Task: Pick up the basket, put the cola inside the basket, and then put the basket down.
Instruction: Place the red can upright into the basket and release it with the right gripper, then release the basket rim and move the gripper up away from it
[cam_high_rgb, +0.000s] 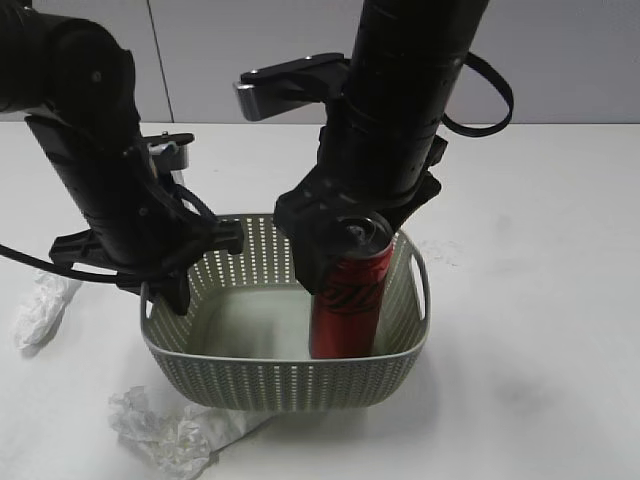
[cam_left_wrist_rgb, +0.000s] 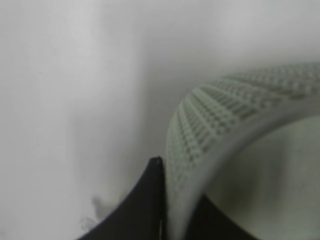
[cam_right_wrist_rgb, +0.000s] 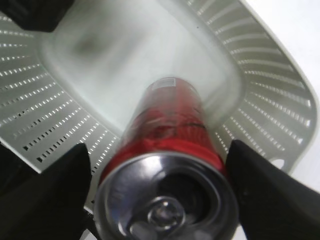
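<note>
The pale green basket (cam_high_rgb: 280, 385) is at the middle of the white table (cam_high_rgb: 540, 330). My left gripper (cam_high_rgb: 165, 285) is shut on its left wall; in the left wrist view the black jaws (cam_left_wrist_rgb: 177, 200) pinch the perforated wall (cam_left_wrist_rgb: 225, 110). I cannot tell whether the basket touches the table. The red cola can (cam_high_rgb: 350, 295) stands nearly upright inside the basket at its right end. My right gripper (cam_high_rgb: 352, 255) sits around the can's top. In the right wrist view its jaws (cam_right_wrist_rgb: 159, 165) flank the can (cam_right_wrist_rgb: 170, 120) with a gap on the left, above the basket's floor and wall (cam_right_wrist_rgb: 265, 75).
Crumpled white paper (cam_high_rgb: 165, 430) lies just in front of the basket's left corner. Another crumpled white piece (cam_high_rgb: 40, 305) lies at the far left. A black cable runs from the left arm towards the left edge. A grey wall stands behind the table.
</note>
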